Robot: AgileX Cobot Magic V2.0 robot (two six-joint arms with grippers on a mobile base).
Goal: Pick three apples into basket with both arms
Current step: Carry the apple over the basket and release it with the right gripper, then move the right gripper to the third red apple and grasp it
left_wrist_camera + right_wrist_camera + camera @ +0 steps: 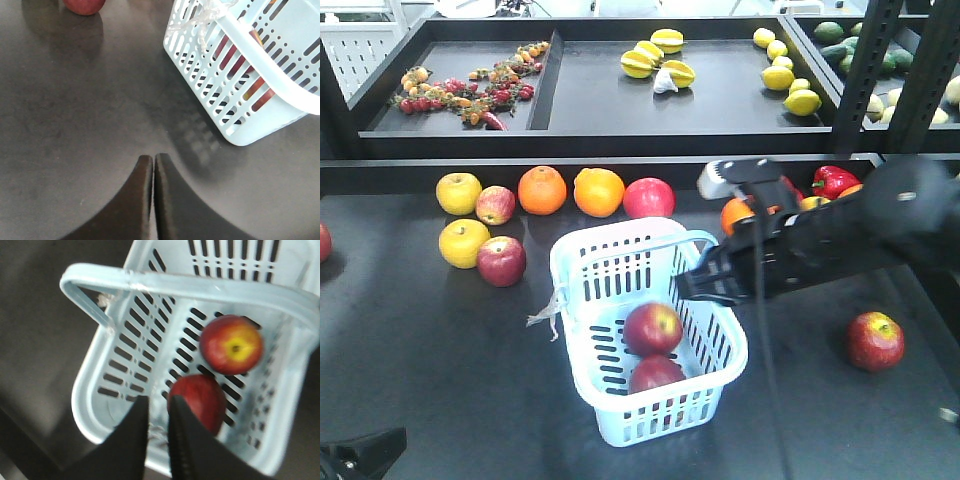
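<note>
The right gripper (157, 407) hangs empty over the basket (582, 262), jaws nearly closed. Two apples lie inside. The third apple (875, 340), near the table's right edge, looks firm, smooth and slippery; grasp across its widest middle.

This looks like a mock grocery shop set up for robot trials. A dark tabletop (420, 360) carries loose fruit in a row, apples (501, 261) and oranges (542, 190) among them, beside a light blue shopping basket (582, 262). Behind it, a black raised shelf (590, 100) split into bins holds lemons (790, 80), yellow star-shaped fruit (655, 55) and small mixed produce (470, 90). Black metal uprights (865, 70) frame the display like store racking.
</note>
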